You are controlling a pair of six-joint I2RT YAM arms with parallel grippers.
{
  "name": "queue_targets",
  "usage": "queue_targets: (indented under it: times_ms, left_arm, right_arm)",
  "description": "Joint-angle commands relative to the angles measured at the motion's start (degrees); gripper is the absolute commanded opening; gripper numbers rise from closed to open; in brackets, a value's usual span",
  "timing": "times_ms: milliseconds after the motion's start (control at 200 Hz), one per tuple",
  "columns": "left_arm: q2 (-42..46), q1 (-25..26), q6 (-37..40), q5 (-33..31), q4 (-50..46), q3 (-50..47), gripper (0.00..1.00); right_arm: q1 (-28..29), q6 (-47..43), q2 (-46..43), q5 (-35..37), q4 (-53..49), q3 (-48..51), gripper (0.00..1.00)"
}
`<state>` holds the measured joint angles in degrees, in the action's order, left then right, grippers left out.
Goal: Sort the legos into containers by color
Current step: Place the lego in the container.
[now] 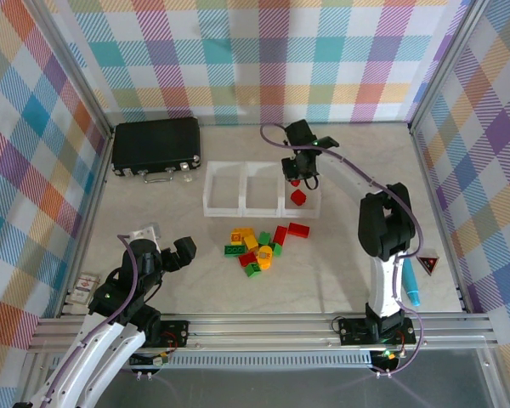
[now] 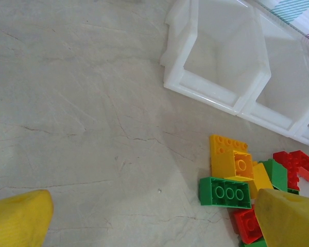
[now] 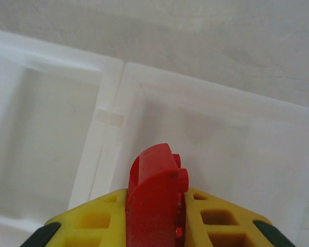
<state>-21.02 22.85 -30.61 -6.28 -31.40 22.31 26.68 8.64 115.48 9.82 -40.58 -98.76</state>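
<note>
Yellow-padded left gripper (image 1: 177,253) sits nearest, jaws spread wide and holding nothing, parked beside the loose legos (image 1: 257,246), probably idle so the two arms don't clash. Red, green and yellow-orange bricks lie heaped on the table (image 2: 82,103) just short of the containers (image 1: 242,189), not yet sorted. Left and middle trays look empty. Right gripper (image 1: 299,174) hangs over the right tray (image 3: 211,90), jaws pinched tight on a red brick (image 3: 153,177) held edge-on, presumably so it drops clean inside the walls. A second red brick (image 1: 299,197) appears to lie in that tray, so it reads as the red bin. Black case (image 1: 155,146) sits farthest back on the left, not part of the job.
</note>
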Motion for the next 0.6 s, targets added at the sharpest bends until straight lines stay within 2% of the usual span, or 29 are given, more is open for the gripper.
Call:
queue_targets:
  times_ms: [0,275,425,480,595]
  left_arm:
    - [-0.65,0.53,0.62,-1.16,-0.42,0.81,1.00]
    - [-1.23,0.53,0.51,-1.28,0.28,0.37,1.00]
    - [-1.20,0.53,0.57,-1.02,-0.37,0.85,1.00]
    - [-1.16,0.53,0.64,-0.95,-0.52,0.98,1.00]
    - [-0.82,0.53,0.42,-0.58,-0.52,0.99,1.00]
  right_arm:
    - [-0.10,-2.25,0.72,-0.94,-1.52,-1.97,0.24]
    - [-0.13,0.54,1.50,-2.12,0.96,1.08,0.27]
    - [-0.12,1.50,1.37,-1.98,0.79,1.03,0.36]
    - [-0.13,1.67,1.03,-1.85,0.65,0.94,0.43]
    - [-0.13,2.10,-0.17,-1.61,-0.30,0.70,0.48]
